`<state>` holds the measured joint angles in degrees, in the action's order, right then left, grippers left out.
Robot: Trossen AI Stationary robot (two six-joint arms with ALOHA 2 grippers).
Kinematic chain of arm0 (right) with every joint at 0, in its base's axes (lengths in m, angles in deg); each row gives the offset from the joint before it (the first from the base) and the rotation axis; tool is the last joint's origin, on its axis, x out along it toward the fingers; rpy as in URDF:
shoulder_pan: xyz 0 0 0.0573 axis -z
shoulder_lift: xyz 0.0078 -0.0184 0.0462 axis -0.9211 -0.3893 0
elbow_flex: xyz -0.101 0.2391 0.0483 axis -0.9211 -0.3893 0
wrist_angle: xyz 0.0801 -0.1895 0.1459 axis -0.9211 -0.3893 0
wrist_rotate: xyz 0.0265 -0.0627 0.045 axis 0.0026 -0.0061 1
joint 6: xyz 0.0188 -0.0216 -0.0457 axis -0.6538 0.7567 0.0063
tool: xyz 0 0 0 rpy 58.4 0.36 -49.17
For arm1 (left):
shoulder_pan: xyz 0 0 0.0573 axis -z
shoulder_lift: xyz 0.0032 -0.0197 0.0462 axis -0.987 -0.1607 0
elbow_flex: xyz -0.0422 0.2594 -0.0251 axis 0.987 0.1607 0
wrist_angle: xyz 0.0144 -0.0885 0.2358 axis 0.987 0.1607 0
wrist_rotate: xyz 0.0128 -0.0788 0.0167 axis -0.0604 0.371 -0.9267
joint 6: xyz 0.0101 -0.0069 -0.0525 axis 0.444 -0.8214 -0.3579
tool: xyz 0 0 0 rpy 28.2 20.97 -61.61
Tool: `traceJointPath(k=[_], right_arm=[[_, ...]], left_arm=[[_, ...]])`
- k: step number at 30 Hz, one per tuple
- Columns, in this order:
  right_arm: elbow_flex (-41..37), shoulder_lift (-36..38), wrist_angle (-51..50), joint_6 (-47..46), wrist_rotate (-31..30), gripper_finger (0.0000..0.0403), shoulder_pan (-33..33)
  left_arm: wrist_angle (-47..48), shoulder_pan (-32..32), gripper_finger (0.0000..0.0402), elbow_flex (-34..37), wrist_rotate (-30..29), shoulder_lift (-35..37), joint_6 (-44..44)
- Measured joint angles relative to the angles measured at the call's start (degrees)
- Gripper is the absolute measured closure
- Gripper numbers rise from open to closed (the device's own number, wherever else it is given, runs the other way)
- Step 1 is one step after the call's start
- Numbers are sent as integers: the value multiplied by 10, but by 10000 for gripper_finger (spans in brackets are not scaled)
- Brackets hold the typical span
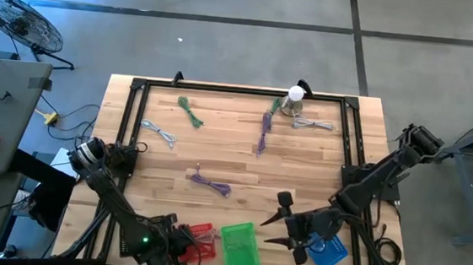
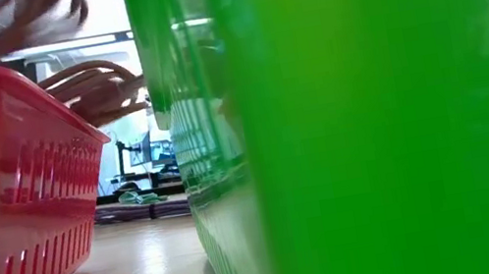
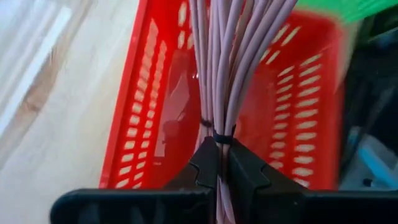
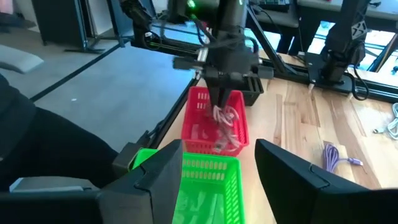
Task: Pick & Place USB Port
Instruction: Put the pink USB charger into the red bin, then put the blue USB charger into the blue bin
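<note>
My left gripper point(image 3: 217, 149) is shut on a bundled pinkish-grey USB cable point(image 3: 227, 68) above the red basket point(image 3: 298, 112) at the table's near edge. In the right wrist view the cable's loops point(image 4: 225, 130) hang down over the red basket point(image 4: 198, 127). A green basket point(image 1: 240, 247) stands to the right of the red one, and a blue basket point(image 1: 329, 251) farther right. My right gripper point(image 1: 280, 225) hovers open between the green and blue baskets, holding nothing. My left gripper pinches the cable bundle just below its black tie point(image 3: 224, 138) between its two fingers. The fingers come from above, slanting down, and lie along the bundle. The bundle hangs below them with its loops point(image 4: 224, 140) still above the red basket's rim.
More bundled cables lie on the wooden table: green point(image 1: 191, 112), white point(image 1: 159, 132), purple point(image 1: 211, 183), purple point(image 1: 264, 130) and white point(image 1: 315, 123). A lamp point(image 1: 295, 93) stands at the far edge. A black frame point(image 1: 240, 90) borders the table.
</note>
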<state>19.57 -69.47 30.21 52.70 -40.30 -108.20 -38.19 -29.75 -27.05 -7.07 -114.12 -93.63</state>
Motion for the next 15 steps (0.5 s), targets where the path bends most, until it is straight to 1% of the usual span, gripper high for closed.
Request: traceJointPath(k=[2,4,7,10,15], right_arm=[[0,0,0,0,-2,208,-5],[0,0,0,0,-5,208,-9],[0,0,0,1,-19,208,-14],[0,0,0,15,-16,208,-18],[0,0,0,16,-23,208,-18]], left_arm=[[-6,0,390,6,1,0,0],[-8,0,375,7,-2,0,0],[-8,0,339,7,-14,0,0],[-7,0,303,7,-14,0,0],[9,-4,258,-14,-8,4,2]])
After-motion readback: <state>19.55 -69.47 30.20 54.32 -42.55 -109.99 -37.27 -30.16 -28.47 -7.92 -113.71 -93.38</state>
